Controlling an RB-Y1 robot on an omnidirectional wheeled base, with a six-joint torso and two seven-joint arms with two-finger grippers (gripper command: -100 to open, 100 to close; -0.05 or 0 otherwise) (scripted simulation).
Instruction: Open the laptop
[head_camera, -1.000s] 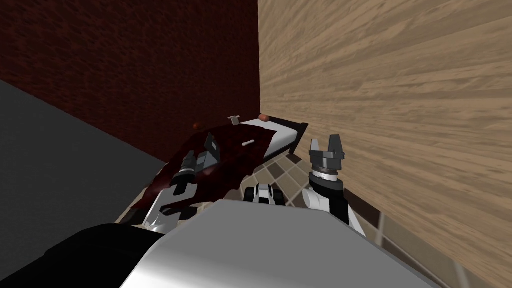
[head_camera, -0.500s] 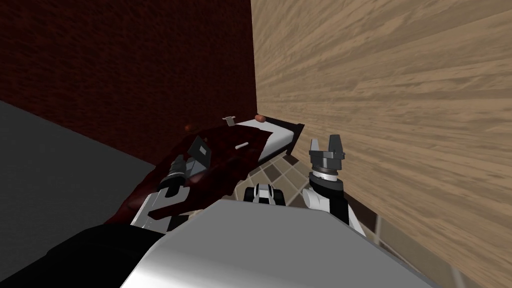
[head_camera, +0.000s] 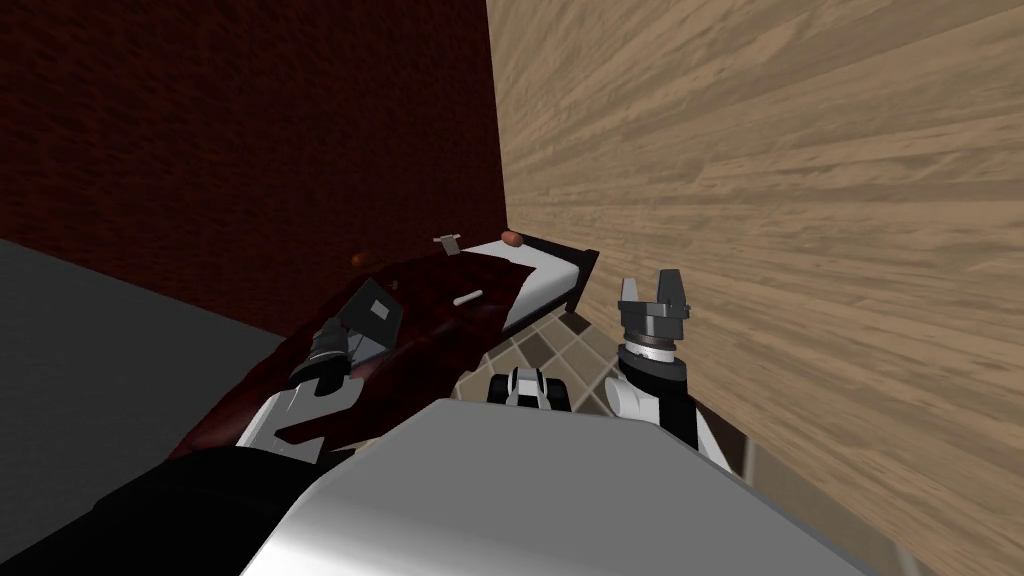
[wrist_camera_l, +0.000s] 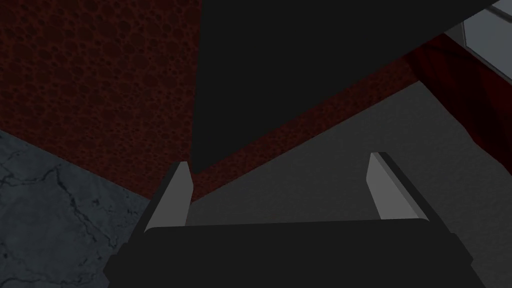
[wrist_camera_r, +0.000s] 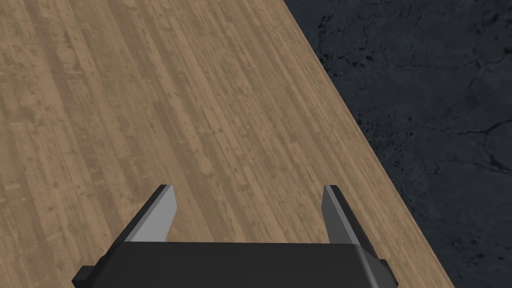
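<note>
Laptop: a dark grey flat slab with a pale square on it. It is on the left side of the bed, over the red blanket, and it looks tipped. I cannot tell if its lid is up.
Left gripper: it reaches over the near left part of the bed, just beside the laptop. Its two fingers stand wide apart and there is nothing between them.
Flat dark shape: it is big and plain, and it is right in front of the left gripper. One corner comes down next to one fingertip. I cannot tell if they touch, or if this shape is the laptop.
Right gripper: it is held up on the right, near the wood wall, well apart from the laptop. Its fingers are wide apart too, and it holds nothing.
Bed: it has a dark frame and stands in the far corner where the two walls meet.
Red blanket: it is dark red and covers most of the bed. It hangs off the near left side.
Mattress: it is white and shows on the right side of the bed.
Small white bar: it lies on the blanket, to the right of the laptop and farther off.
Red wall: it is dark red, behind the bed on the left.
Wood wall: it is light brown and runs along the right.
Floor: brown tiles near the foot of the bed.
</note>
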